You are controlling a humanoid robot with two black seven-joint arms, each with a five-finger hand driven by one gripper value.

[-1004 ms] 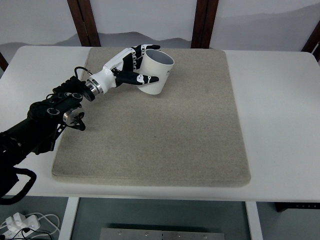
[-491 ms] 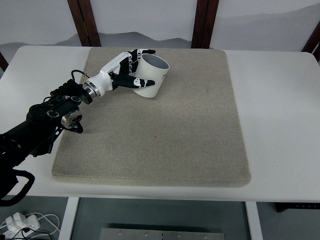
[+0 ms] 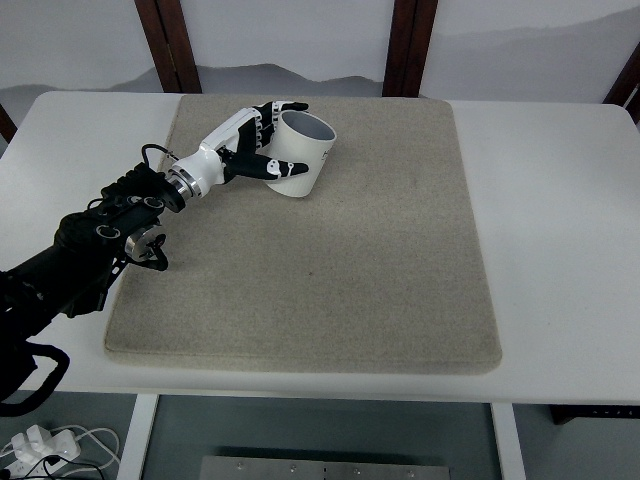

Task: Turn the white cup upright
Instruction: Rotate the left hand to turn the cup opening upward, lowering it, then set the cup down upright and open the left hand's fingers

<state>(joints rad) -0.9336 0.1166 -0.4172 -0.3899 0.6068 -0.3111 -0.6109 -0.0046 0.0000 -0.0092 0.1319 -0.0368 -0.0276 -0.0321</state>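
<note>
A white cup (image 3: pixel 302 152) stands on the far left part of the beige mat (image 3: pixel 330 260), its open mouth facing up and slightly tilted to the right. My left hand (image 3: pixel 262 138) wraps the cup's left side, thumb on the near wall and fingers (image 3: pixel 284 107) over the far rim. The left arm (image 3: pixel 95 235) reaches in from the lower left edge. The right arm does not show.
The mat lies on a white table (image 3: pixel 560 200). Dark wooden posts (image 3: pixel 170 45) stand behind the table's far edge. A white power strip with cables (image 3: pixel 40 445) lies on the floor at the lower left.
The cup has come down and slightly left with my left hand, from a strong tilt to a smaller one on the mat. The arm pulled back a little.
</note>
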